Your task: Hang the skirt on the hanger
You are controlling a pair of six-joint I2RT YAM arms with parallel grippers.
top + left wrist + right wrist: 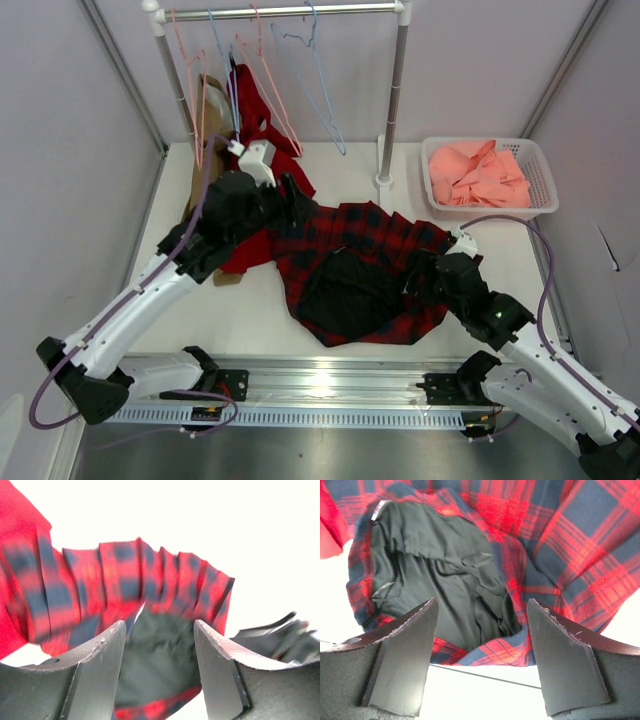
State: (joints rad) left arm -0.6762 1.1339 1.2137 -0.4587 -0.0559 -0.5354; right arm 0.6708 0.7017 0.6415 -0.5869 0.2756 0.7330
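Lying spread at the centre of the table (pixel 250 310), the skirt (pixel 370 245) is not yet hung, and the hanger (pixel 270 92) hangs on the rail (pixel 300 12) at eleven o'clock, so the whole job remains. The left gripper (pixel 159 645) at the skirt's ten o'clock edge and the right gripper (pixel 482 630) at its four o'clock both have jaws well apart, apparently gripping nothing.

Skirt (pixel 370 240) on table (pixel 255 310) centre; hanger (pixel 187 80) on rail (pixel 300 11) behind (far left end); basket (pixel 541 170) at right
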